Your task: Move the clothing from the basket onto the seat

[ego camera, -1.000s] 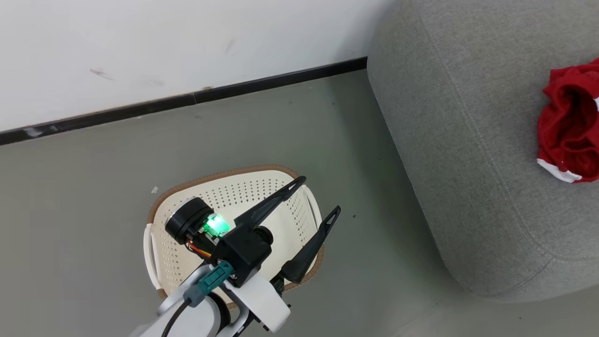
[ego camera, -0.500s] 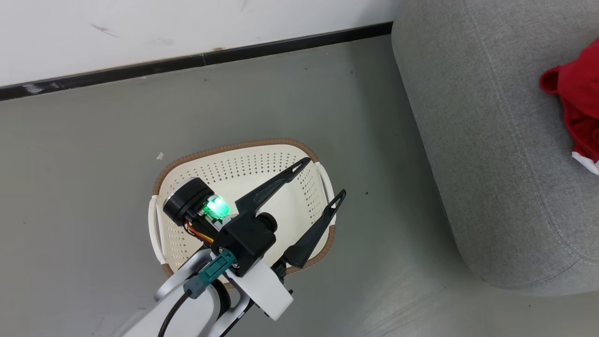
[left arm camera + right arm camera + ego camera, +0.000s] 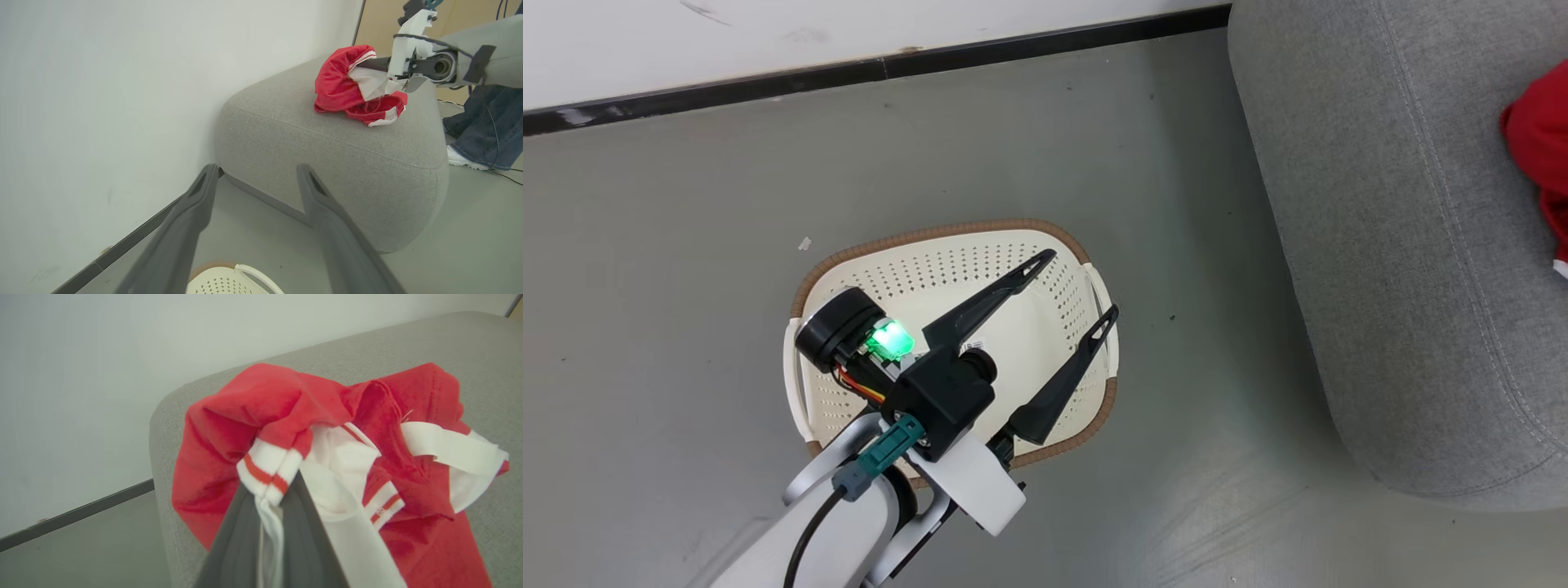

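The right gripper is clenched on a white-edged fold of the clothing, its two dark fingers pressed together with cloth between them. The red bundle hangs partly lifted from its tips, and its lower part lies on top of the seat. It reads as one heap; the number of garments in it cannot be told.

The left gripper hangs released, fingers spread wide with nothing between them, above the right side of the basket. It keeps the same spread and the same place over the basket as a second ago. The head camera has swung since then, so the basket now sits higher in that view and the clothing has slid to the right edge.

There is one basket, on the floor to the left of the one seat, with the wall on the far side. A person's legs stand beyond the seat.
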